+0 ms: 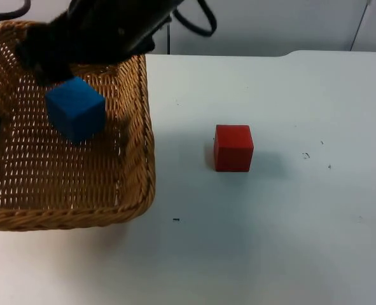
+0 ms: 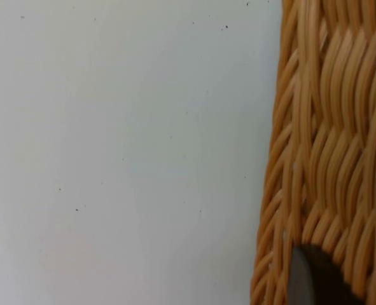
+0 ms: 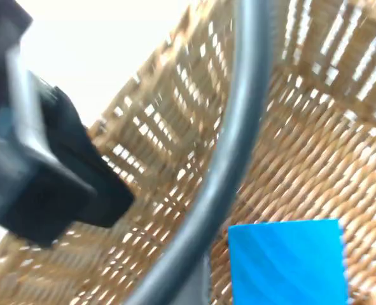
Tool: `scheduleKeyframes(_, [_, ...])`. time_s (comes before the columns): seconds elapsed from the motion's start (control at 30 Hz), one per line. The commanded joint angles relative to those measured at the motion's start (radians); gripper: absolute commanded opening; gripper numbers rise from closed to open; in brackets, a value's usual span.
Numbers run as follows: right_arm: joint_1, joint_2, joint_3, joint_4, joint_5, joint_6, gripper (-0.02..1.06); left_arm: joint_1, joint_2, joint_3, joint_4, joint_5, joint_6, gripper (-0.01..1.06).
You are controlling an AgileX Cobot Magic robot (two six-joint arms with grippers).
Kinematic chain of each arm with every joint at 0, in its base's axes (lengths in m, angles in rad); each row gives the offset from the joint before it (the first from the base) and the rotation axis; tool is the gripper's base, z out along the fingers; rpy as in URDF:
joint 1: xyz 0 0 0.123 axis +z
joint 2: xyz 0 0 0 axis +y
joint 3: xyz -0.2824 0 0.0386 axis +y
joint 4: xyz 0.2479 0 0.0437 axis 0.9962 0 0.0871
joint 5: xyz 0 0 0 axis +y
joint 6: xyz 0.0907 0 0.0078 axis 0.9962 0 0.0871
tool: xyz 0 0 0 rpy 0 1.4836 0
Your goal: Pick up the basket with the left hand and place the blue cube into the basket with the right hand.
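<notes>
The blue cube (image 1: 77, 108) is seen within the wicker basket (image 1: 137, 190), directly beneath the right gripper (image 1: 48, 70); it is released. The basket's rim is clamped by the left gripper (image 2: 312, 279).

Bright even light, soft shadows beside red cube (image 1: 233, 147), motion blur across right wrist view.
</notes>
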Motion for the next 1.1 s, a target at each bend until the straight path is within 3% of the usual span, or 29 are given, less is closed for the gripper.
scheduleKeyframes(0.0, [0.003, -0.065, -0.008, -0.009, 0.047, -0.005, 0.79, -0.005, -0.009, -0.01, -0.034, 0.013, 0.011, 0.0])
scheduleKeyframes(0.33, [0.003, -0.281, -0.008, -0.009, 0.203, -0.057, 0.79, -0.005, 0.014, -0.019, -0.034, -0.024, 0.042, 0.0])
scheduleKeyframes(0.63, [0.024, -0.442, 0.002, -0.009, 0.326, -0.103, 0.79, -0.005, 0.13, -0.111, -0.034, -0.029, 0.063, 0.0])
scheduleKeyframes(0.87, [0.105, -0.578, 0.134, -0.015, 0.289, -0.103, 0.79, -0.005, 0.192, -0.165, -0.034, -0.029, 0.08, 0.0])
scheduleKeyframes(1.07, [0.187, -0.728, 0.297, -0.039, 0.174, -0.077, 0.79, -0.005, 0.245, -0.184, -0.027, -0.036, 0.093, 0.0])
